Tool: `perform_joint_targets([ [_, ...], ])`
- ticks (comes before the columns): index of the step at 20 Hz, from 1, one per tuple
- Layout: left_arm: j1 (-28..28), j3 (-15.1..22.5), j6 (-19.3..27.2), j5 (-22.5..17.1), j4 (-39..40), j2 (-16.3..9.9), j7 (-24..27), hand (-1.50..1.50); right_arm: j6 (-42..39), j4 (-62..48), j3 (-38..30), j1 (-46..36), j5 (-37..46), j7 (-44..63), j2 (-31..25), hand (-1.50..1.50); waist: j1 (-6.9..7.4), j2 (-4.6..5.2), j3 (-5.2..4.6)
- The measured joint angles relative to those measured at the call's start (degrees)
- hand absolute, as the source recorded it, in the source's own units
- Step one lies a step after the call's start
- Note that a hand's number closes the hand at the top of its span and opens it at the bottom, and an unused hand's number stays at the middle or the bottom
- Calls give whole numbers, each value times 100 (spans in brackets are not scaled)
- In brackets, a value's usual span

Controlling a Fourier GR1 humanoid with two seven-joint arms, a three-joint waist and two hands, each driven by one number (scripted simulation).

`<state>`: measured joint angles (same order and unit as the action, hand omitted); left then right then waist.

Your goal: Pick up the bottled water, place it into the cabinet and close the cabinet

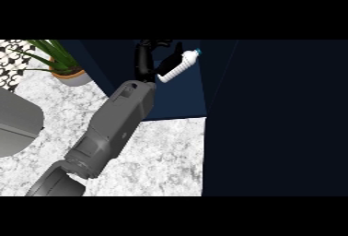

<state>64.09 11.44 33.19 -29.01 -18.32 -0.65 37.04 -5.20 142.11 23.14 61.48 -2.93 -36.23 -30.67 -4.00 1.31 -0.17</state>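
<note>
Item: bottled water (178,67), tilted, cap up-right, inside the dark cabinet (183,99) opening. Left hand (146,57) grasping its lower body. Right hand not visible. Step: placing. Next, likely: set it down, release, withdraw, shut the door.

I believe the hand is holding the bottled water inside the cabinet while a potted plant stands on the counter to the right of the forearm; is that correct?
Not quite: the head view shows the potted plant on the counter to the left of the forearm, not the right. The hand does hold the bottled water inside the cabinet.
</note>
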Motion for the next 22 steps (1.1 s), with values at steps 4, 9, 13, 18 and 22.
perform_joint_targets([
  [4, -53, -75, -511, -215, -128, 39, 174, 150, -55, 20, 16, 111, 1, -54, -21, -150, 25, -44, 6],
  [9, -273, 174, -783, -540, -445, 57, 232, 150, 48, 58, 218, -3, 41, 158, 62, -150, 85, -83, 8],
  [13, -684, 602, -1206, -890, -999, 62, 76, 150, 103, 73, 280, -31, 57, 250, 65, -150, 133, -121, 7],
  [18, -1376, 1166, -1862, -1306, -1891, 64, -153, -150, 247, 90, 446, -74, 91, 379, 96, -150, 249, -157, 4],
  [22, -2209, 1780, -2063, -1551, -2819, 64, -253, -150, 367, 94, 539, -100, 120, 420, 110, -150, 347, -189, 3],
])
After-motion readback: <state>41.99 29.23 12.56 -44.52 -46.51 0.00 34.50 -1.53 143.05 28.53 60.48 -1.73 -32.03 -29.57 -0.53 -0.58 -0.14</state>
